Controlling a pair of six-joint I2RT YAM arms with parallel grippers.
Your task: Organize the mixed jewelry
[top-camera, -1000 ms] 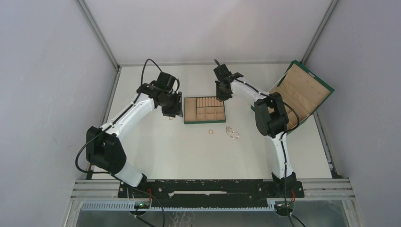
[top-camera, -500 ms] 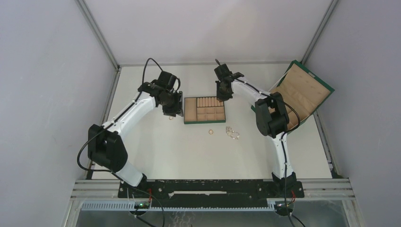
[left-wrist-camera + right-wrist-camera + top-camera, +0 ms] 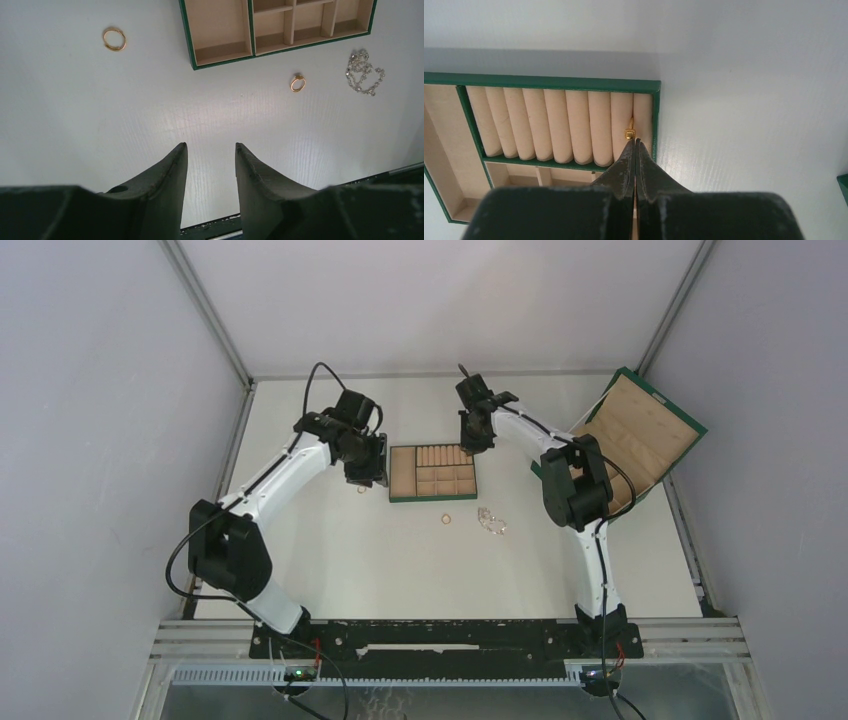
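Only right wrist shows gold ring (image 3: 630, 131) between tray rolls (image 3: 554, 125), right end effector (image 3: 635, 141) closed, left end effector (image 3: 210, 146) parted

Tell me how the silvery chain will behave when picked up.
The chain lies in a loose heap of small links, so it is probably floppy and would dangle from a pinch. It looks light. Lying flat on the table, it may be hard to catch.

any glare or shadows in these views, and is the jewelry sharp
Left wrist: soft bright patch on the table; the gold ring near the tray and the chain are both sharp. Right wrist: grey shadow band on the table beyond the tray; the shut right hand is dark. Top external: even light, no glare.
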